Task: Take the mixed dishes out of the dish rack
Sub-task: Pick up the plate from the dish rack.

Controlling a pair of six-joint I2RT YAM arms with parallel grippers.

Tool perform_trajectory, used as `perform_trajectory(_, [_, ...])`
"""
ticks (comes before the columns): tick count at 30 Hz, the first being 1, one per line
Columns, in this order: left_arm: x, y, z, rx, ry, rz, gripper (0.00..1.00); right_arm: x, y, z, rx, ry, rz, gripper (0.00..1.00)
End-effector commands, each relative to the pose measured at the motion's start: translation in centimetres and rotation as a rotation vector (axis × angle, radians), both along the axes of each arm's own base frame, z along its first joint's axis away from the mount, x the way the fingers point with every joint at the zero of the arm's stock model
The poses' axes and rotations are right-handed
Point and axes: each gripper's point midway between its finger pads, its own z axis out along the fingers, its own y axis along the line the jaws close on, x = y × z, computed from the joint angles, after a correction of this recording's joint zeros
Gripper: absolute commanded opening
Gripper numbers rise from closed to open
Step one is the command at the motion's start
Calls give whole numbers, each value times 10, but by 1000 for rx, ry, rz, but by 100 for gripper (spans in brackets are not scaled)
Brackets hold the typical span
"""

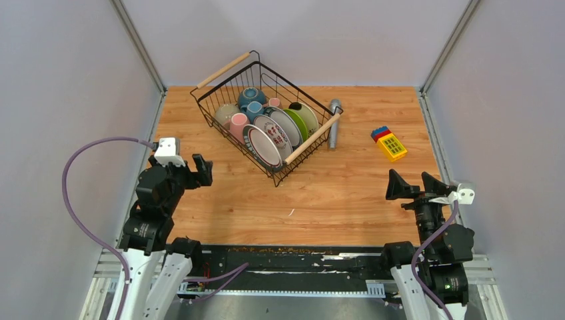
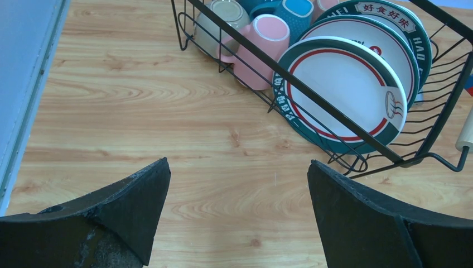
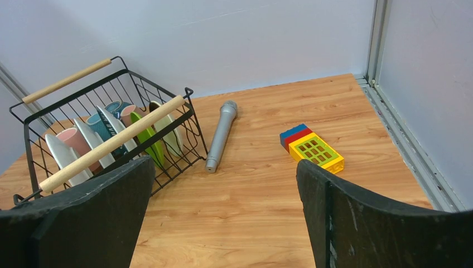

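The dish rack (image 1: 313, 138), a black wire basket with two wooden rod handles, stands at the back middle of the table. In it stand white plates with patterned rims (image 1: 261, 147), a lime-green plate (image 1: 298, 123), a pink mug (image 1: 238, 125), a blue mug (image 1: 254, 108), a teal bowl (image 1: 252, 95) and a beige bowl (image 1: 225, 113). My left gripper (image 1: 196, 172) is open and empty, near-left of the rack. Its wrist view shows the front plate (image 2: 340, 92) and pink mug (image 2: 262, 47) beyond the gripper (image 2: 239, 163). My right gripper (image 1: 414, 184) is open and empty at the near right; it also shows in its own view (image 3: 224, 163).
A grey cylinder (image 1: 334, 123) lies just right of the rack, also in the right wrist view (image 3: 220, 134). A yellow-red-blue toy block (image 1: 389, 143) lies at the right, also in the right wrist view (image 3: 312, 148). Grey walls enclose the table on three sides.
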Motion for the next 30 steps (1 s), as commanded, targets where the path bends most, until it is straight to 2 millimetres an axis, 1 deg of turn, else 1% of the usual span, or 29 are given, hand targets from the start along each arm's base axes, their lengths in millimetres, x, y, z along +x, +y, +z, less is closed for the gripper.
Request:
perform_trajectory(1, [-2,-1,21,-6,-62,-4,100,-3,0,8,-9,-19,1,100])
perform_trajectory(11, [-8,-3,25,-4,-87,-18,100,-1,-1,3,-11,-9,-4,100])
perform_trajectory(21, [-7,-1,23,-6,-70,9,100,1,0,1,-14,-10,-1,100])
perform_trajectory(28, [-5,1,19,2,-56,19,100,-2,5,10,-20,-31,32,100])
perform_trajectory(30, [-4,-1,17,5,-49,15,100,-1,9,11,-23,-21,50,100])
